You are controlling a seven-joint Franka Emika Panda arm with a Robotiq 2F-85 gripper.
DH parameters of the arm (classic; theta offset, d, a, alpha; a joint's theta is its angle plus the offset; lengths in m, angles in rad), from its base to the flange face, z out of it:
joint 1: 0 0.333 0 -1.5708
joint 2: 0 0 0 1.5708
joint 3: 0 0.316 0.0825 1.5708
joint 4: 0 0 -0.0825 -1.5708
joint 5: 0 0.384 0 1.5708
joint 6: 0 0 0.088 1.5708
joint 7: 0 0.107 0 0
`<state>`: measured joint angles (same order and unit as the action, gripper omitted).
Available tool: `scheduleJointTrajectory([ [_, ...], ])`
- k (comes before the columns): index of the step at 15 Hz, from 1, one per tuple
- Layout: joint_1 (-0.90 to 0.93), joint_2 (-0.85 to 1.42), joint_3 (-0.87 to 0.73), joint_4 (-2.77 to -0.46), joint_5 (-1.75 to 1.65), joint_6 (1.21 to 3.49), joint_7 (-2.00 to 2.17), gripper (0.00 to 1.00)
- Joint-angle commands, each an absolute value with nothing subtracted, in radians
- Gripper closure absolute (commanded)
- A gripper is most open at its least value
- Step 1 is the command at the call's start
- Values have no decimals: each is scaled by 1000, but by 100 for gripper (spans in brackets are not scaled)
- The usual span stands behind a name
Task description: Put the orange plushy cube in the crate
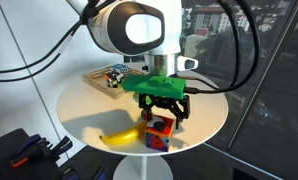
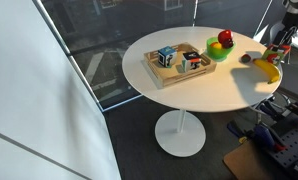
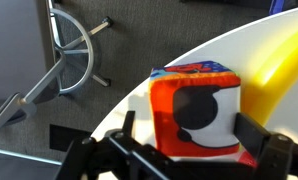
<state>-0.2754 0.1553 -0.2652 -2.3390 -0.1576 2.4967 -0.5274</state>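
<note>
Gripper: we straddle the orange plushy cube at the table's near edge, fingers wide, not yet closed.
Crate: awaits at far edge.

cube beside banana; crate apart
</note>
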Motion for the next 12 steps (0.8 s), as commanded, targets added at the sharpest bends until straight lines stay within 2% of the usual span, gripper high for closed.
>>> scheduleJointTrajectory([
  [1, -307, 175, -237, -2334, -97, 2531, -624, 0],
  [7, -322, 189, -214, -2335, 27, 2517, -730, 0],
  [8, -323, 195, -213, -2333, 41, 2506, -732, 22],
  [10, -319, 201, -219, -2332, 34, 2497, -701, 34],
  [11, -317, 197, -224, -2331, 22, 2494, -684, 43],
  [12, -313, 192, -229, -2330, 8, 2493, -659, 47],
])
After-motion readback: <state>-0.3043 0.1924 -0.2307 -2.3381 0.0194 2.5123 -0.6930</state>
